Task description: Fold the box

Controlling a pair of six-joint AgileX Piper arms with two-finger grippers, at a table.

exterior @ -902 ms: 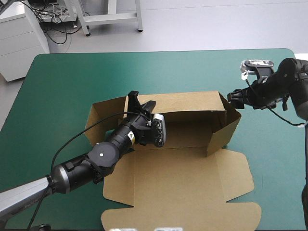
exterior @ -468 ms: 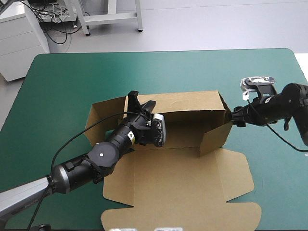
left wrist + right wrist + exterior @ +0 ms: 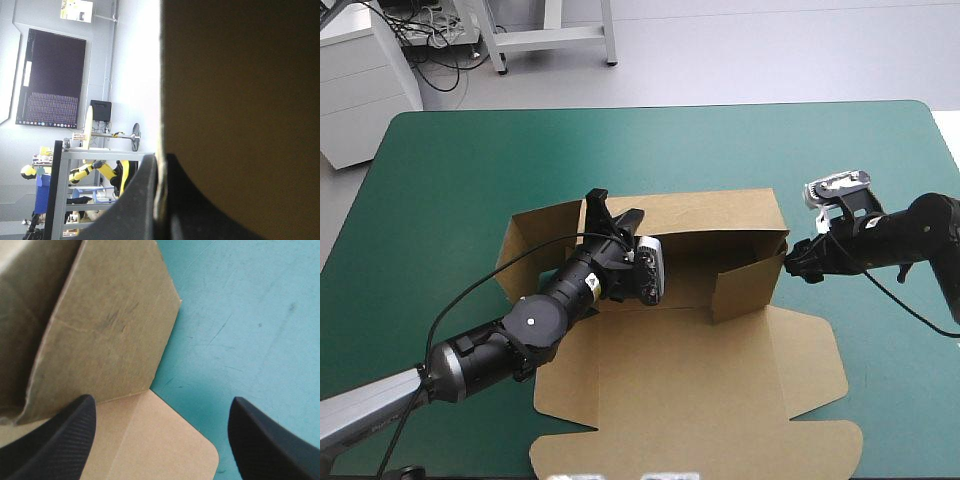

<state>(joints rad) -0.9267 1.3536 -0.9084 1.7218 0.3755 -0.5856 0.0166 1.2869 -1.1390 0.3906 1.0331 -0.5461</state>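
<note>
My left claw (image 3: 160, 159) grips the back wall (image 3: 710, 212) of the brown box (image 3: 700, 380); my right claw (image 3: 798, 262), open, sits at its right-end flap (image 3: 750, 283).

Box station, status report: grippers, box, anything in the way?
Left gripper shut on the box, rear wall. Right gripper open, at the right end flap. Lid flat. Nothing seen in the way.

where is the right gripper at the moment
In the high view, the right gripper is open at the right end of the box, beside its inward-angled flap.
</note>
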